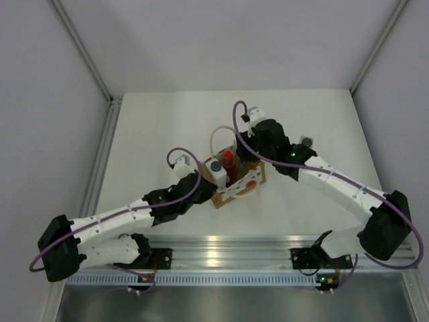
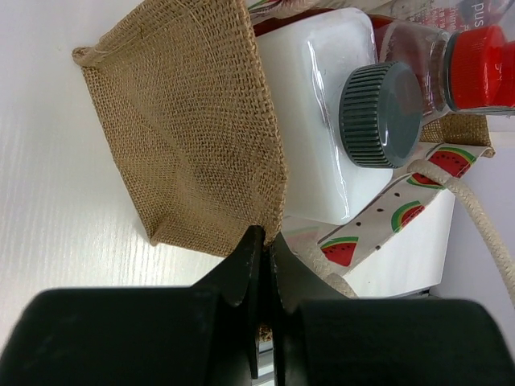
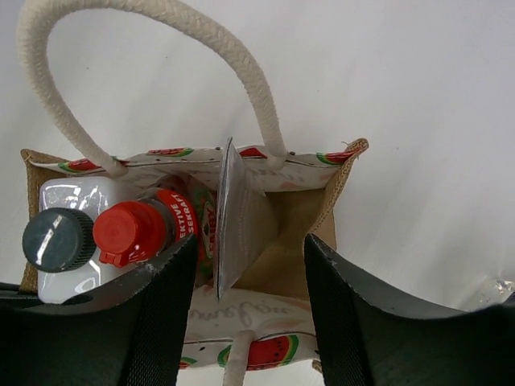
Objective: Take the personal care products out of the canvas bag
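Note:
The canvas bag (image 1: 236, 190) stands upright mid-table, its burlap side (image 2: 193, 121) facing my left wrist camera. My left gripper (image 2: 265, 238) is shut on the bag's burlap edge; from above, this left gripper (image 1: 203, 180) sits at the bag's left side. Inside stand a white bottle with a grey cap (image 2: 378, 114), a red bottle with a red cap (image 3: 129, 233) and a white squeeze tube (image 3: 237, 217) with its crimped end up. My right gripper (image 3: 251, 269) hangs open over the bag's mouth, its fingers either side of the tube and apart from it.
Two white rope handles (image 3: 161, 18) loop up from the bag, one beyond the right gripper and one under it. A metal rail (image 1: 228, 248) runs along the table's near edge. Enclosure posts (image 1: 100, 161) border the white table (image 1: 154, 121).

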`<state>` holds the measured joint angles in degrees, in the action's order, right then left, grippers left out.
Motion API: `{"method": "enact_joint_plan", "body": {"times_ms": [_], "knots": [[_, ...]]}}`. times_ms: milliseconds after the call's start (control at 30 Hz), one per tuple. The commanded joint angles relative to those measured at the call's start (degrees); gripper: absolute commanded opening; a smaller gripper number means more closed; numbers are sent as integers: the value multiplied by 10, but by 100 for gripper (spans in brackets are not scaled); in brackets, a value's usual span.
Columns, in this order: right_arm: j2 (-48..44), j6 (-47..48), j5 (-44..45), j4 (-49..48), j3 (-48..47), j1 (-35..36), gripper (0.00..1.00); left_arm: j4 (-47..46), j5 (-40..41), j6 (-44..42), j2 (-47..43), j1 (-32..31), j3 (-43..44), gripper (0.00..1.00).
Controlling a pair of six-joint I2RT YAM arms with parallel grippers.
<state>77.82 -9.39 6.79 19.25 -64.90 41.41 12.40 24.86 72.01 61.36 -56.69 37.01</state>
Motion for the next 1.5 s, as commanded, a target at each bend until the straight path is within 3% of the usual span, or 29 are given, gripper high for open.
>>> {"method": "enact_joint_plan", "body": {"times_ms": [0, 533, 833, 933, 1033, 1100, 1133, 1467], "knots": [[9, 10, 23, -2, -35, 9, 53, -3, 18, 9, 0, 1, -12, 0], [107, 24, 2, -63, -22, 8, 38, -3, 19, 13, -2, 1, -15, 0], [140, 25, -24, -95, -13, 2, 36, -3, 18, 14, -5, 1, -18, 0], [143, 24, -27, -94, -10, 2, 41, -2, 19, 14, -11, 1, -19, 0], [143, 24, -25, -95, -8, 2, 40, -2, 20, 14, -13, 1, -20, 0], [142, 25, -20, -95, -9, 2, 23, -2, 20, 15, -14, 1, -21, 0], [139, 27, -17, -94, -9, 2, 0, -2, 20, 14, -14, 2, -21, 0], [63, 31, 16, -128, -9, 0, 0, -2, 22, 20, -11, 1, -19, 0]]}}
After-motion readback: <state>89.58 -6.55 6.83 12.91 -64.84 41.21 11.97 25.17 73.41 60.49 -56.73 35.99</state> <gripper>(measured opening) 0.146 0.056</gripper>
